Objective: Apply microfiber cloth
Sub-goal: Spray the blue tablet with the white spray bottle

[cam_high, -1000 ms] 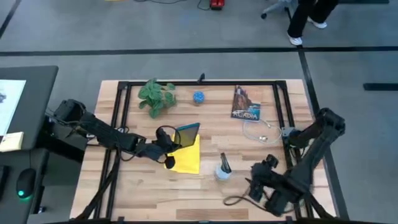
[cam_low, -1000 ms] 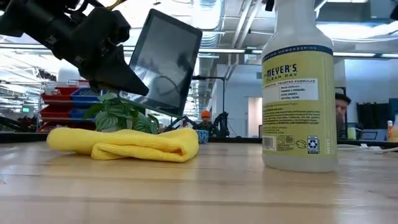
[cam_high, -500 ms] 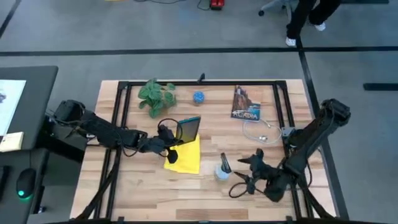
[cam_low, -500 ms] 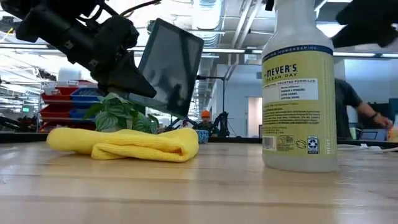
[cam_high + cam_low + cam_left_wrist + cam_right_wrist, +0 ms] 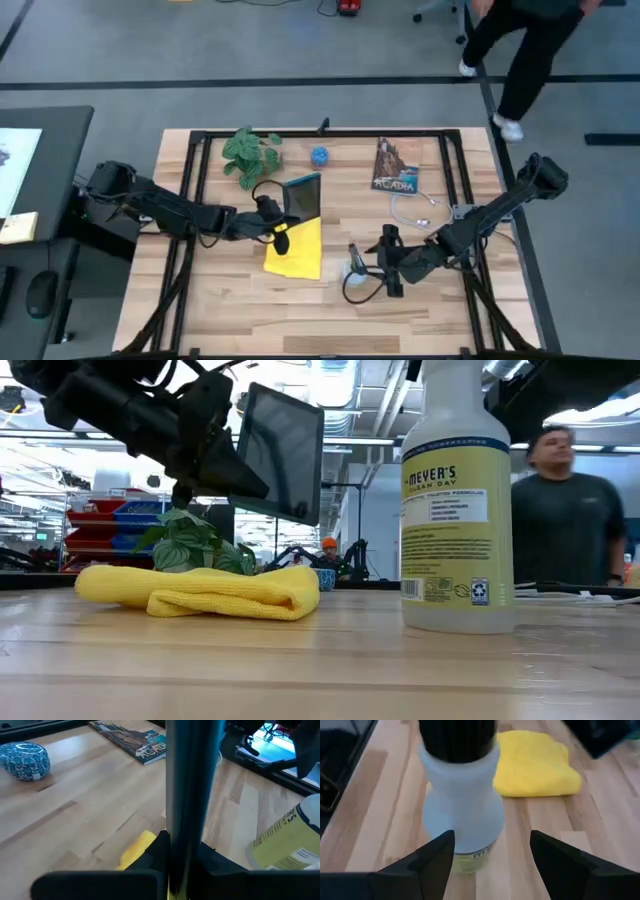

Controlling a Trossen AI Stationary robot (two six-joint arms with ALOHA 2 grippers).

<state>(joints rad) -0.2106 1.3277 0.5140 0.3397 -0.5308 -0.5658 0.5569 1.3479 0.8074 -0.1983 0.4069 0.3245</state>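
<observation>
Microfiber cloth [image 5: 297,250] folded on table, spray bottle [image 5: 457,510] upright nearby

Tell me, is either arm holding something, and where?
The left pincer holds the tablet upright by its left edge. The right pincer is open, holding nothing.

The spray bottle [image 5: 458,510], standing toward the table's right front, has a label reading "MEYER'S CLEAN DAY"; the smaller lines under it are too fine to read. Near the table's back edge, right of middle, lies a magazine [image 5: 134,742] with "ACADIA" printed across its cover.
</observation>
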